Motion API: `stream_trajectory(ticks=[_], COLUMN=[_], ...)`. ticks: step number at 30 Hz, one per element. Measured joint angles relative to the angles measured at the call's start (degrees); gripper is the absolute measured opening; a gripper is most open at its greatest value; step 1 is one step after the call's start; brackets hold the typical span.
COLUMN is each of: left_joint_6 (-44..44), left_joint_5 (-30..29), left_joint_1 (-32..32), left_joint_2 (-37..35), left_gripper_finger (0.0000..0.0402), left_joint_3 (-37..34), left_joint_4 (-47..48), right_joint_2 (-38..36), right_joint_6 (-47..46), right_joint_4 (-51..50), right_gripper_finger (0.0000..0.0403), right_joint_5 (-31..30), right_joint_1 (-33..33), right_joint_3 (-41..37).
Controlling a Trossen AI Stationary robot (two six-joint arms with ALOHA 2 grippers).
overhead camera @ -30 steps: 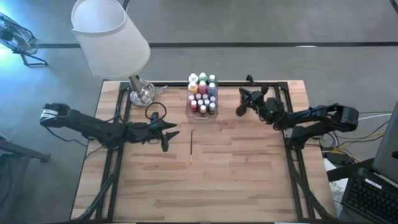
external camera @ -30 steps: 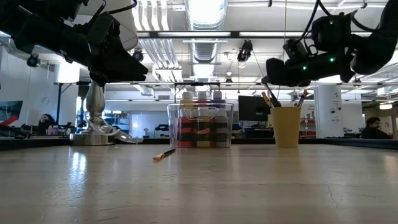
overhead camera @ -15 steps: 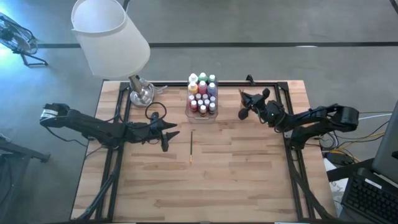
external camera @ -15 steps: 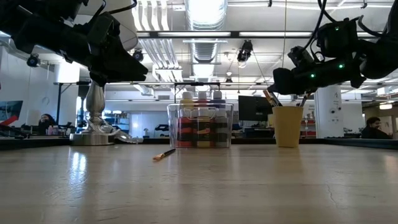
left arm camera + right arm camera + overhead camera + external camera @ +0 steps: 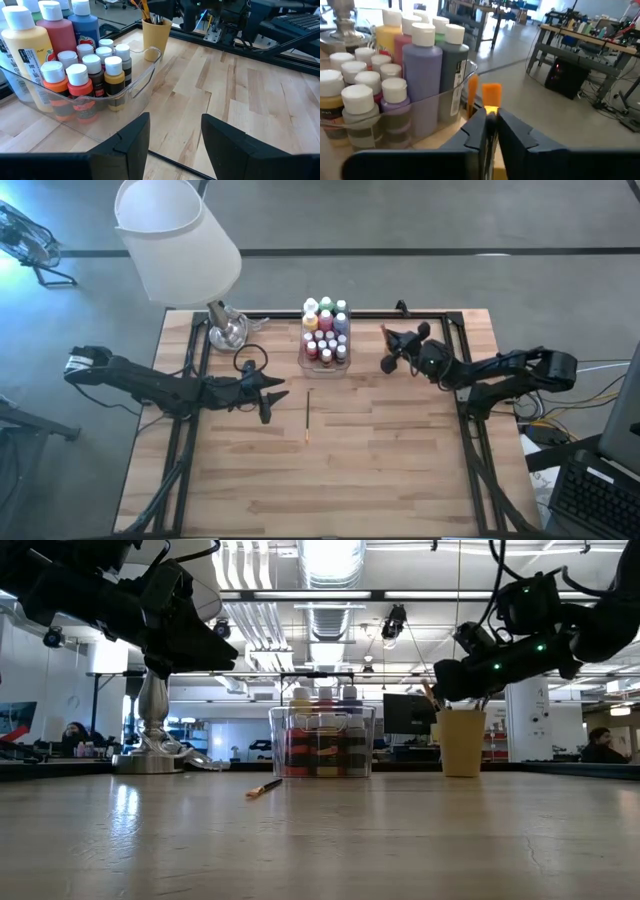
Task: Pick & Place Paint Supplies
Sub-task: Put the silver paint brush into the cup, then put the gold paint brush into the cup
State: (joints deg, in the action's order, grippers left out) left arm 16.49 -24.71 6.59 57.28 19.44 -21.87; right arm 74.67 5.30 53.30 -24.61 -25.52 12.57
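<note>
Several paint bottles with white caps (image 5: 325, 330) stand in a clear plastic box (image 5: 141, 81) at the table's far middle. To its right stands a small yellow cup (image 5: 461, 743) holding brushes. My right gripper (image 5: 491, 116) hovers just over the cup (image 5: 156, 32), shut on an orange-ended paintbrush (image 5: 491, 96). A second thin paintbrush (image 5: 308, 417) lies flat on the wood in front of the box. My left gripper (image 5: 174, 129) hangs open above the table, left of that brush (image 5: 263, 787), with nothing between its fingers. My right gripper pinches the paintbrush's thin shaft (image 5: 491, 111) between its two fingertips, just below the orange end. The fingers come nearly level from the table's right side and lie across the brush. The brush stands roughly upright; its lower part is hidden behind the fingers.
A lamp with a white shade (image 5: 180, 240) and a metal base (image 5: 227, 330) stands at the far left corner. Bare wood (image 5: 340, 470) fills the near half of the table. Black frame rails (image 5: 470, 430) run along the left and right edges.
My right gripper has sunk toward the yellow cup and tipped its fingers downward, carrying the brush with it.
</note>
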Motion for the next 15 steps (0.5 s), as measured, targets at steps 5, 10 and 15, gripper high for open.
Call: stream_trajectory(ticks=[5,10,15], left_joint_6=[0.00,0.26,2.80], left_joint_5=[0.00,0.00,0.00], left_joint_1=[-0.01,0.00,0.00], left_joint_2=[0.00,0.00,0.00], left_gripper_finger=[0.0183,0.0183,0.0183], left_joint_3=[0.00,0.00,0.00], left_joint_4=[0.00,0.02,0.02], right_joint_2=[-0.02,-1.20,-5.26], right_joint_6=[-0.17,-0.17,-0.24], right_joint_4=[-3.63,-9.65,-22.61], right_gripper_finger=[0.0092,0.0142,0.0177], right_joint_5=[0.03,0.03,0.14], right_joint_1=[0.00,0.02,0.35], right_joint_3=[3.31,6.92,11.47])
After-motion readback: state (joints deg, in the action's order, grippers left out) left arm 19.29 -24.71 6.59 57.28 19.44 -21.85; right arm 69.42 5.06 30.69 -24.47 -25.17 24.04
